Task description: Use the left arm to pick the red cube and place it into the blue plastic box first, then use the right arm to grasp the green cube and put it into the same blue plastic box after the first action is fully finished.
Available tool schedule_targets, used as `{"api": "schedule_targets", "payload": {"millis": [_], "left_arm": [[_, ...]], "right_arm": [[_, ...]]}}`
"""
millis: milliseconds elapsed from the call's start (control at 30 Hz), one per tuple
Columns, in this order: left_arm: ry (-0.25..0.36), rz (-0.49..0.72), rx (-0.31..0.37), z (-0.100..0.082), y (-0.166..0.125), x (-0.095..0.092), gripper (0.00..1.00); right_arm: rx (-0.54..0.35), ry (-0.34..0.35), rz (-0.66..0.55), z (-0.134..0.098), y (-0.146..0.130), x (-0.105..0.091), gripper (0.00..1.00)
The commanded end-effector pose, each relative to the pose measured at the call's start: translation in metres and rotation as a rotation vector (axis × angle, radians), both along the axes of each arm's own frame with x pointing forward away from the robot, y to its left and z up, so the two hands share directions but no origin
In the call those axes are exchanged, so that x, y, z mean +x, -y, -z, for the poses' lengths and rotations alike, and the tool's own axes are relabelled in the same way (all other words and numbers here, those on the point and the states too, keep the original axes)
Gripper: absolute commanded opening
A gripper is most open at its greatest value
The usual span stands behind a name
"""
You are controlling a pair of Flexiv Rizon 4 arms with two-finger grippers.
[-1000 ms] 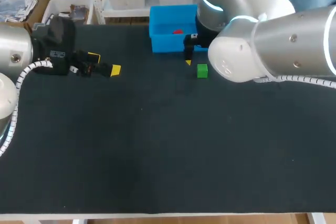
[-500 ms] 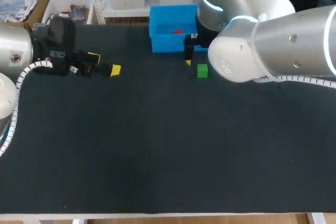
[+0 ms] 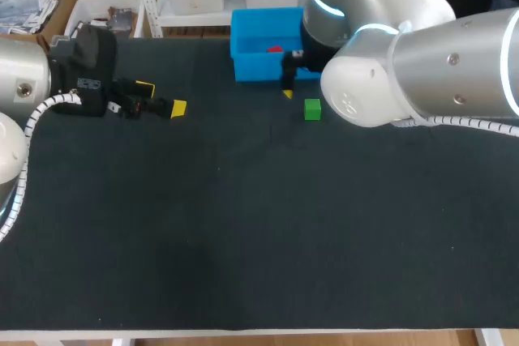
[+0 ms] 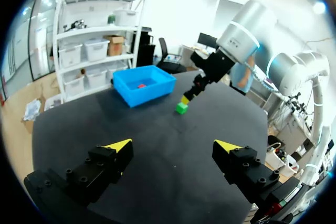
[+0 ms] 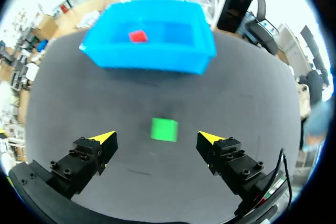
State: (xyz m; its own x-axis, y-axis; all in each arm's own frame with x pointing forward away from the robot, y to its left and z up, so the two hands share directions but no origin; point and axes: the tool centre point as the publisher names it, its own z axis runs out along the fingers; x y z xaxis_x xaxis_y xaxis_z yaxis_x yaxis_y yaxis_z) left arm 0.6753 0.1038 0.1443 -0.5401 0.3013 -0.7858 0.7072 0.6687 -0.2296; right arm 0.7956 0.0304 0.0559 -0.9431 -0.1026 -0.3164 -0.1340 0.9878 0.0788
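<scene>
The silver left arm comes in at 9 o'clock. Its black, yellow-tipped left hand lies level, with the fingers spread wide and pointing toward 3 o'clock. The bulky silver right arm enters from 3 o'clock. Its black, yellow-tipped right hand points downward near 12 o'clock, fingers parted and gripping nothing.

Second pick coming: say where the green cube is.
Head view, right of centre: the green cube lies on the table near the blue plastic box, ahead of the open right gripper.

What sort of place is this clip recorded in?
Probably a robotics lab test bench: a black-matted table, my left arm and right arm over it, and plain props: a blue plastic box holding a red cube, a green cube nearby.
</scene>
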Motion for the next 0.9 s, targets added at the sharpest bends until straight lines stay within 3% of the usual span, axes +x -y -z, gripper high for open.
{"api": "schedule_targets", "payload": {"millis": [33,267,533,900], "left_arm": [[0.007,0.001,-0.008,0.002,-0.002,-0.001,1.00],[0.007,0.001,-0.008,0.002,-0.002,-0.001,1.00],[0.007,0.001,-0.008,0.002,-0.002,-0.001,1.00],[0.007,0.001,-0.008,0.002,-0.002,-0.001,1.00]], "right_arm": [[0.236,0.213,-0.162,-0.030,-0.004,-0.024,1.00],[0.209,0.191,-0.149,-0.004,0.000,-0.016,1.00],[0.192,0.191,-0.158,-0.005,-0.002,-0.015,1.00],[0.083,0.151,-0.143,-0.010,-0.002,-0.012,1.00]]}}
